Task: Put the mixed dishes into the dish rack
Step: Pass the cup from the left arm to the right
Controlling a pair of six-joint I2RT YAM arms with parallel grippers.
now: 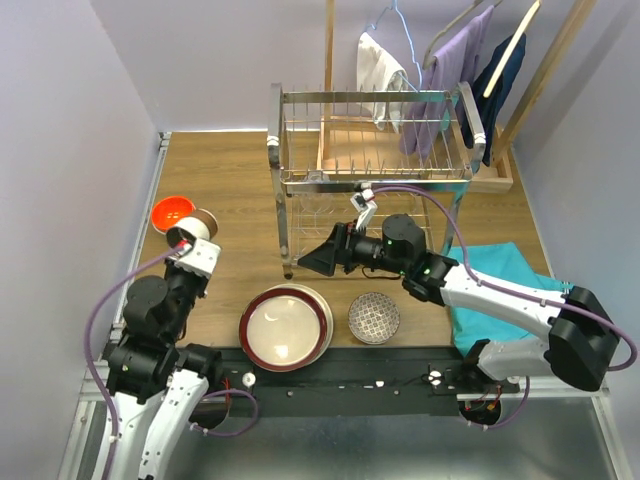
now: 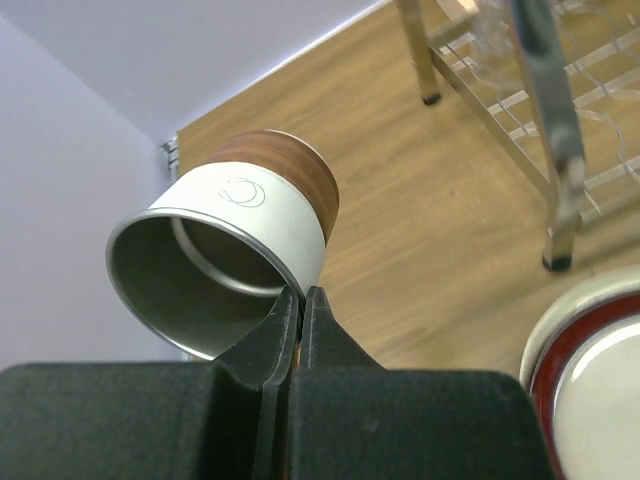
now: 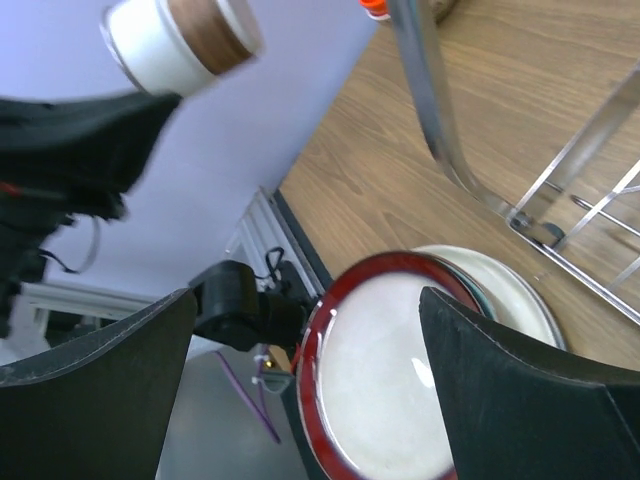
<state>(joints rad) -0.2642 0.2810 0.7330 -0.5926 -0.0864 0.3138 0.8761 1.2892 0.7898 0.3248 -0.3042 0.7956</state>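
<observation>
Wood-grain worktop (image 1: 235, 190), pale lilac walls: left wall (image 1: 70, 150), back wall (image 1: 220, 60). Wooden hanger stand (image 1: 329, 40) at the far right corner, with a white cloth (image 1: 378, 60), purple cloth (image 1: 445, 75) and navy cloth (image 1: 500, 80) hanging from it. Teal cloth (image 1: 500, 262) lies at the right edge. Black rail (image 1: 340, 375) runs along the near edge, grey metal surface (image 1: 350, 445) below it. Even indoor light.

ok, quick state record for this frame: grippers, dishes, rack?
left gripper: shut on rim of white brown-banded cup, held tilted
right gripper: open, over stack of round plates, dark-red-rimmed cream on top
loose: small orange bowl far left; small patterned bowl right of plates
rack: chrome wire dish rack behind right gripper
</observation>
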